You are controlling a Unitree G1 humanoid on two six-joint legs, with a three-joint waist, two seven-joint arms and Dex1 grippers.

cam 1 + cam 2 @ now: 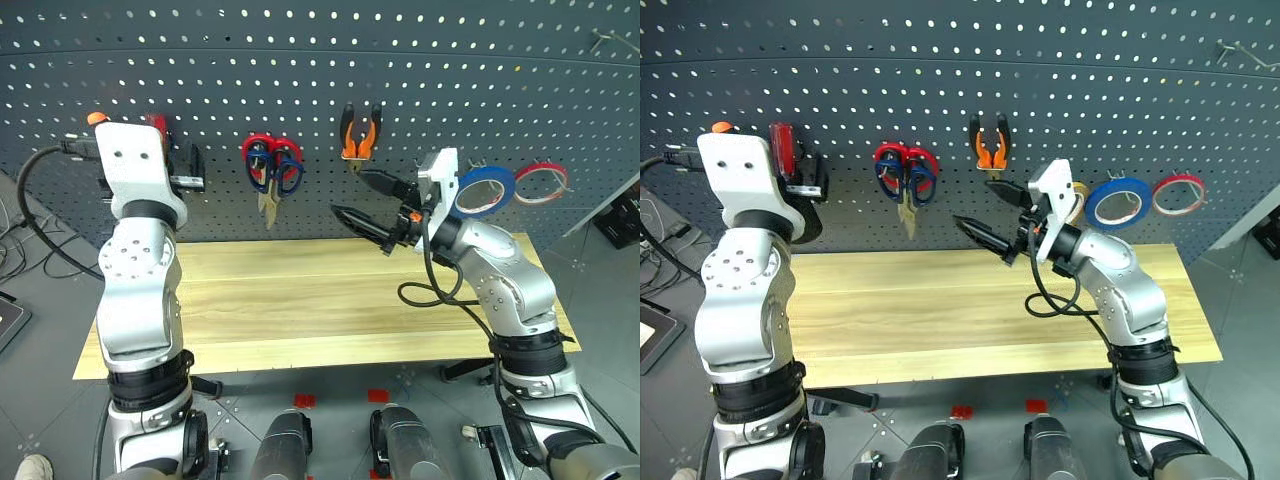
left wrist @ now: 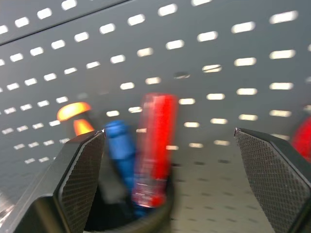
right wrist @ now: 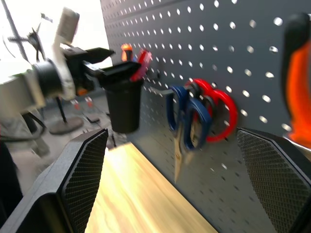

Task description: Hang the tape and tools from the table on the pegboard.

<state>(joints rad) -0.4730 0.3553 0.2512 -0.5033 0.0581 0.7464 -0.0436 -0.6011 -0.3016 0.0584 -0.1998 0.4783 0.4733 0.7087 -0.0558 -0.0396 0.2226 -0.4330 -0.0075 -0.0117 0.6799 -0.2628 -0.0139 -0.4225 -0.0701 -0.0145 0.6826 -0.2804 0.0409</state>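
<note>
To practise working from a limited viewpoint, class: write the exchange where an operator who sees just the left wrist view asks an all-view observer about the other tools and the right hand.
Operator: I see a red-handled screwdriver in a black cup. Where are the pliers?
Observer: The pliers hang on the pegboard, just above the right hand.
Operator: And the scissors?
Observer: The dark-blue-looped scissors hang overlapping the red-looped scissors, between cup and pliers.
Operator: Is the right hand carrying anything?
Observer: No, it is open and holds nothing, above the table.
</note>
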